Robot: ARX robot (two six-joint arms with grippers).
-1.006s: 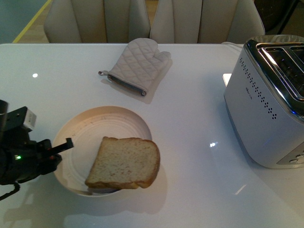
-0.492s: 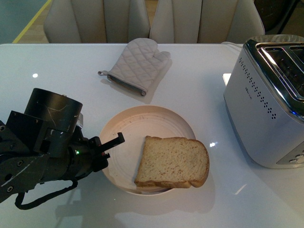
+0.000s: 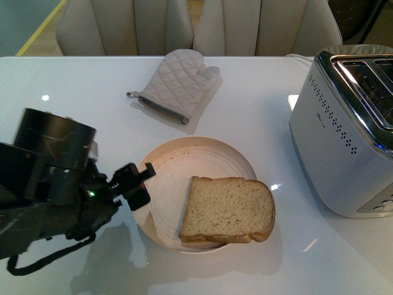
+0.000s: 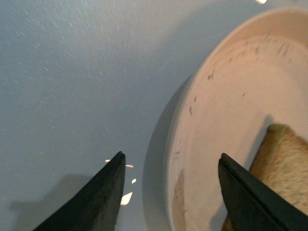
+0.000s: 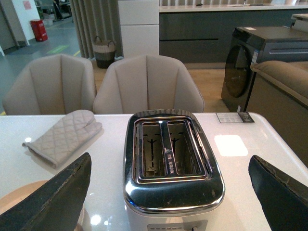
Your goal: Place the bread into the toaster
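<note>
The left gripper (image 3: 142, 183) hangs low at the left rim of the round, pale cream plate (image 3: 184, 150), its black jaws parted and holding nothing. In the left wrist view one finger sits over bare table and the other over the plate's inside, so the rim runs between them. The squarish slice of light tan bread with a brown crust (image 3: 228, 210) lies flat on the right, near part of the plate, one corner jutting past the rim. It lies to the right of those jaws, just beside the inner finger, though I can't tell if they touch. Its longer side runs left to right, so a short edge faces the gripper. This arm is much the nearer one, but I judge the pick falls to the right one.

The right gripper (image 5: 169, 161) is out of the front view. Its own camera shows its jaws spread wide and empty, looking down on the big silver-grey metal toaster (image 3: 344, 129), whose two chrome-rimmed slots are vacant. The toaster stands at the table's right edge, well apart from the plate.

The glossy white table (image 3: 80, 80) throws back lamp glints—slick-looking. A quilted grey oven mitt (image 3: 178, 83) lies farther back, and beige upholstered chairs (image 3: 123, 27) stand beyond the far edge.
</note>
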